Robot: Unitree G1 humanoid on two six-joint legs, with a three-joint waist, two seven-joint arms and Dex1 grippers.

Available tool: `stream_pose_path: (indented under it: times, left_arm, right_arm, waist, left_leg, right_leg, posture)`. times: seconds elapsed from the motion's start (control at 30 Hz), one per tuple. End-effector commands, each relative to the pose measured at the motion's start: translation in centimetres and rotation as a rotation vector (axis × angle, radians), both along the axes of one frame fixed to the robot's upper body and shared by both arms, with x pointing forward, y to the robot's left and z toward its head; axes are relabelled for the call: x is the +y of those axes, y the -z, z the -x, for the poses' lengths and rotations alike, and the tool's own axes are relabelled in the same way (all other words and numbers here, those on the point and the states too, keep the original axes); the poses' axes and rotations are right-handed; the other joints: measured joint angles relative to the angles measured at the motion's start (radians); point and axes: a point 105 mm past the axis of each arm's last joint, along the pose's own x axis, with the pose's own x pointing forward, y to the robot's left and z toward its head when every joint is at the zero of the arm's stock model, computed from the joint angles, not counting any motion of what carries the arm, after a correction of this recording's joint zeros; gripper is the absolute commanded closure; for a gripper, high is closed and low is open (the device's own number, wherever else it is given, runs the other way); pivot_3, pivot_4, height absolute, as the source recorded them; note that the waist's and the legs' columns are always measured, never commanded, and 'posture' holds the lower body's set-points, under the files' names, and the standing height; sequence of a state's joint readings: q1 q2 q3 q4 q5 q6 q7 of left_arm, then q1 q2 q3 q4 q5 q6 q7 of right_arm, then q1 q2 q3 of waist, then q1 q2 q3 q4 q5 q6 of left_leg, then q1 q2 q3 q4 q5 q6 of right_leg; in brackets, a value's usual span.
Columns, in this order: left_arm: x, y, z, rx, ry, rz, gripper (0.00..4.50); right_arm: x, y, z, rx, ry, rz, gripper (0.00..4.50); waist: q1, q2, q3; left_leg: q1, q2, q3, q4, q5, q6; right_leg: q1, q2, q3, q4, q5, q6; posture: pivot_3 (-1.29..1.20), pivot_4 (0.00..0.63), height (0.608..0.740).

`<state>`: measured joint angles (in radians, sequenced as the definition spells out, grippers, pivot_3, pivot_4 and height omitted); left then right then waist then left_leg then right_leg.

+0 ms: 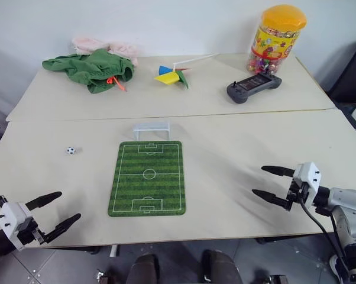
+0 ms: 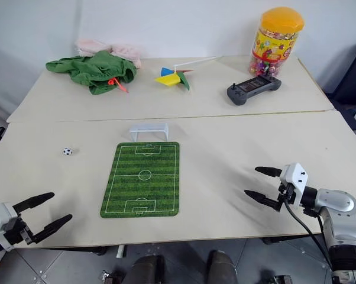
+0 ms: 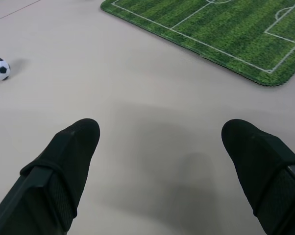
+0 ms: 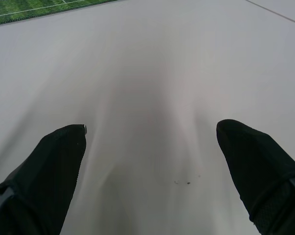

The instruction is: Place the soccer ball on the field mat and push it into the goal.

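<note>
The tiny black-and-white soccer ball (image 1: 71, 150) is sitting at centre left on the beige worktop (image 1: 237, 148), beside the green striped field mat (image 1: 148, 177) (both jaws spread, empty), likely rolling away if nudged.

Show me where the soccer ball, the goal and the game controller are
soccer ball (image 1: 71, 150), left eye view, middle of the ball.
goal (image 1: 152, 125), left eye view, top bar of the frame.
game controller (image 1: 253, 88), left eye view, middle of its dark body.

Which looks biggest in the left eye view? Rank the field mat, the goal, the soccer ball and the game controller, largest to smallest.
1. field mat
2. game controller, though it lies farther back, so its true size may be greater
3. goal
4. soccer ball
</note>
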<state>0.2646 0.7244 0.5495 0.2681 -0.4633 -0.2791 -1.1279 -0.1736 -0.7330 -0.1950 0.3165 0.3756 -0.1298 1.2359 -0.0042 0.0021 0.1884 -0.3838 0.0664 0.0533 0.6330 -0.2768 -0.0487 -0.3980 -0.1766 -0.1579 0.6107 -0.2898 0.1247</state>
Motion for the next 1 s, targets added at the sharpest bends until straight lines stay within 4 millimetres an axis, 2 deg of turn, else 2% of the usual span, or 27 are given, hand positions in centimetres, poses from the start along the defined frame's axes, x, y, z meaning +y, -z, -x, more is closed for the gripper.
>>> stream_pose_path:
  times: [0.03, 0.17, 0.33, 0.53, 0.63, 0.7, 0.83, 1.0]
  left_arm:
    - [-0.2, -0.8, 0.3, -0.005, 0.030, -0.021, 0.02]
    - [0.9, -1.5, -0.5, -0.042, -0.097, -0.024, 0.02]
    - [1.2, -2.5, -0.8, -0.069, -0.142, 0.004, 0.02]
    - [1.1, -3.4, -1.9, -0.091, -0.213, -0.001, 0.02]
    - [2.2, -4.7, -4.3, -0.125, -0.334, 0.065, 0.02]
    - [3.8, -4.5, -6.0, -0.082, -0.483, 0.058, 0.02]
    - [4.1, -5.3, -9.2, -0.123, -0.550, 0.099, 0.02]
    - [3.5, -4.7, -13.2, -0.084, -0.581, 0.144, 0.02]
  right_arm:
    - [0.0, -0.9, -0.2, -0.042, -0.002, -0.007, 0.00]
    - [0.0, -0.9, -0.2, -0.039, -0.005, -0.009, 0.00]
    - [0.1, -1.0, -0.6, -0.042, -0.011, -0.004, 0.00]
    - [1.0, -2.3, -1.0, -0.070, -0.037, -0.041, 0.00]
    - [2.3, -4.0, -0.7, -0.125, -0.122, -0.077, 0.00]
    - [3.0, -4.9, 0.0, -0.154, -0.187, -0.116, 0.00]
    - [3.1, -4.8, -0.3, -0.150, -0.172, -0.090, 0.00]
    - [3.0, -4.3, -0.2, -0.142, -0.147, -0.076, 0.00]
  waist:
    - [0.000, 0.000, 0.000]
    - [0.000, 0.000, 0.000]
    - [0.000, 0.000, 0.000]
    - [0.001, 0.000, 0.000]
    - [0.004, 0.000, 0.000]
    - [0.005, 0.000, 0.000]
    - [0.003, -0.002, -0.001]
    - [0.006, -0.002, -0.001]
  left_leg:
    - [0.000, 0.000, 0.000, 0.000, 0.000, 0.000]
    - [0.000, 0.000, 0.000, 0.000, 0.000, 0.000]
    - [0.000, 0.000, 0.000, 0.000, 0.000, 0.000]
    - [0.000, 0.000, 0.000, 0.001, 0.000, 0.000]
    - [0.000, 0.000, 0.000, 0.001, 0.000, 0.000]
    - [0.000, 0.000, 0.000, 0.003, 0.000, 0.000]
    - [0.000, 0.000, 0.000, 0.003, 0.000, 0.000]
    - [0.000, 0.000, 0.000, 0.004, 0.002, -0.004]
  right_leg:
    - [0.000, 0.000, 0.000, 0.000, 0.000, 0.000]
    - [0.000, 0.000, 0.000, 0.000, 0.000, 0.000]
    - [0.000, 0.000, 0.000, 0.000, 0.000, 0.000]
    - [0.000, 0.000, 0.001, 0.001, 0.000, 0.000]
    - [0.000, 0.000, 0.001, 0.001, 0.000, 0.000]
    - [0.000, 0.000, 0.001, 0.002, 0.001, 0.000]
    - [0.001, 0.000, 0.001, 0.003, 0.002, 0.001]
    - [0.001, 0.001, 0.001, 0.007, 0.003, 0.001]
  posture:
    - [0.00, 0.150, 0.740]
    - [0.00, 0.150, 0.740]
    - [0.00, 0.150, 0.740]
    - [0.00, 0.150, 0.740]
    - [0.00, 0.150, 0.740]
    - [0.00, 0.150, 0.740]
    - [0.00, 0.150, 0.740]
    - [0.00, 0.150, 0.740]
